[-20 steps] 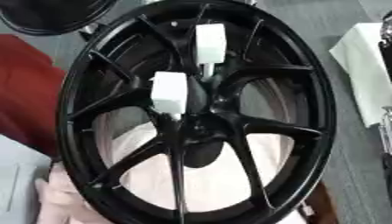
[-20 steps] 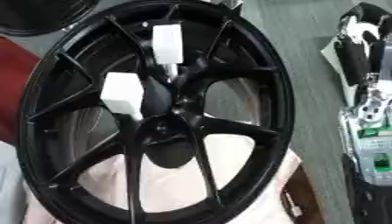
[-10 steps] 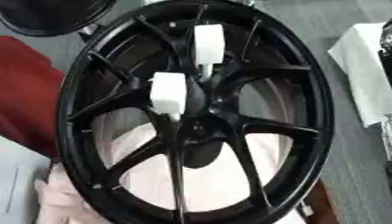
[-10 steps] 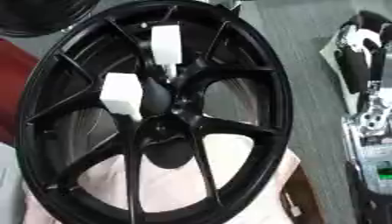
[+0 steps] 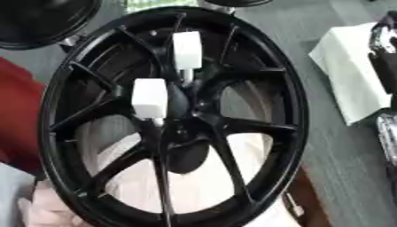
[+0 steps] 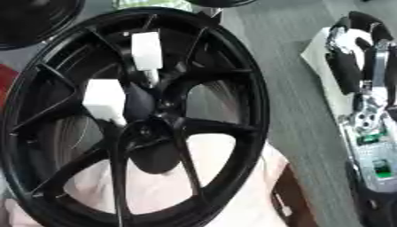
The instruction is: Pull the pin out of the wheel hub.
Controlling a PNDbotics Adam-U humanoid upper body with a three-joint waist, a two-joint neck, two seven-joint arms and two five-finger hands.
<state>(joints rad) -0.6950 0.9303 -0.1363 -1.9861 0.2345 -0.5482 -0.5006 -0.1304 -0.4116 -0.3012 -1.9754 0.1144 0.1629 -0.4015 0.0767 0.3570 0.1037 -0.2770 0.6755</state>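
Grey flooring (image 5: pixel 325 146) runs down the right side of the frame, behind a black multi-spoke wheel hub (image 5: pixel 174 117) that fills most of the view and tilts slightly to the left. Two white-handled pins stand in the hub near its centre: the upper pin (image 5: pixel 187 51) sits just above the middle, its thin metal stem pointing down toward the boss, and the lower pin (image 5: pixel 149 98) sits to the left of centre, its stem also pointing down. Both are seated in the hub, close beside each other but not touching. Through the open spokes in the lower half shows a pale pink cloth (image 5: pixel 194 181) lying under the wheel. A red surface (image 5: pixel 17 115) shows at the left edge, and part of another dark round rim (image 5: pixel 43 20) occupies the upper left corner. At the right edge, a white sheet (image 5: pixel 349 75) lies on the floor. The robot's right hand (image 6: pixel 358 66) appears at the upper right of the right eye view, black with silver parts, over that sheet and well apart from the wheel; its fingers are wide apart. The left hand shows in neither view.
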